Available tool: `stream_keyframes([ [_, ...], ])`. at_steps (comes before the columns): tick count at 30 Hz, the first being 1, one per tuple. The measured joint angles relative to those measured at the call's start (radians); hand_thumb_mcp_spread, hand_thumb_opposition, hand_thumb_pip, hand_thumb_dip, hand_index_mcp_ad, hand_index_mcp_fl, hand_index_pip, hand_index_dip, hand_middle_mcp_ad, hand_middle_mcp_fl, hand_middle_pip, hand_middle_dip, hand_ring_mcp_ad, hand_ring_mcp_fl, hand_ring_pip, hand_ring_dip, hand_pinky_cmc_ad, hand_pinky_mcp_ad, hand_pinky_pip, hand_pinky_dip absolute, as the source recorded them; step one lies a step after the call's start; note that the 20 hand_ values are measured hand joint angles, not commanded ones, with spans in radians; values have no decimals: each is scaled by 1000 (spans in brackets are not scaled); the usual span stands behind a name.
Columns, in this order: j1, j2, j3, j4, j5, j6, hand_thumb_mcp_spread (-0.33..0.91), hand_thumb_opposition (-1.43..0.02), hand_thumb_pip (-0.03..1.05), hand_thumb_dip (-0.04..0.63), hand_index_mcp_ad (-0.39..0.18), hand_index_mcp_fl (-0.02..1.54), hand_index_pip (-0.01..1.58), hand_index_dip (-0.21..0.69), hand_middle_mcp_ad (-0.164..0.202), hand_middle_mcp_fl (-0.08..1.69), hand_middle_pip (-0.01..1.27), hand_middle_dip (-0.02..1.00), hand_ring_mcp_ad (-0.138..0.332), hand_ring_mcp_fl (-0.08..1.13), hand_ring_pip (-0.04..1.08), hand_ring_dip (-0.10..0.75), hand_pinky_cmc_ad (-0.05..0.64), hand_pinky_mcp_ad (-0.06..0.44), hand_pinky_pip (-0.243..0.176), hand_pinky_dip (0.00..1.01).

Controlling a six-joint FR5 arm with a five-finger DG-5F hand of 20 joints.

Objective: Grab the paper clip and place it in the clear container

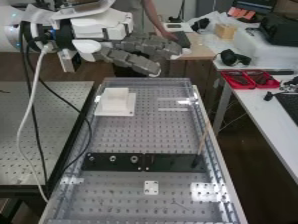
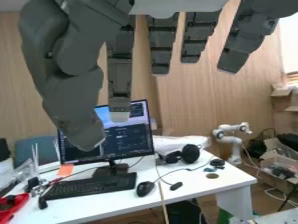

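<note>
Fingers [image 2: 161,47] straight and spread, nothing held; a thin clip to be found

At the left, cables [image 1: 40,125] are hung loosely from the arm [image 1: 106,25] past the left edge of the bench [image 1: 149,132]; if the arm is lowered with this slack uncontrolled, a loop could be caught on that edge. By the far left corner a white block [image 1: 116,102] is seated; it could be knocked if the hand [image 1: 136,52], seen over the far edge with its fingertips toward the right, is brought down too early. Across the bench a black strip [image 1: 173,162] is laid; its raised fittings [image 1: 134,159] could be scraped if the approach is made too low. Nearer, a small white plate [image 1: 151,187] could be nudged by a spread finger. Toward the far right corner, faint see-through edges are seen, possibly the clear container [image 1: 174,109]; its rim could be misjudged because it is barely told from the holes behind, and the clip dropped outside. Toward the near right corner, a thin line is perhaps the paper clip [image 1: 179,204], though this cannot be confirmed; being so flat, it could be missed, or pushed along by thick fingertips. By the right edge a slender stick [image 1: 202,140] is leaned; it could be toppled by a wide sweep.
</note>
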Motion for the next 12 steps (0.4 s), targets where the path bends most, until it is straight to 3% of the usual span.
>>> stream_keyframes([
  [12, -6, -7, 6, -15, -12, 6, 447, -824, 539, 290, -171, 419, 724, 187, 59, 103, 138, 188, 101, 0, 108, 105, 332, 265, -49, 239],
])
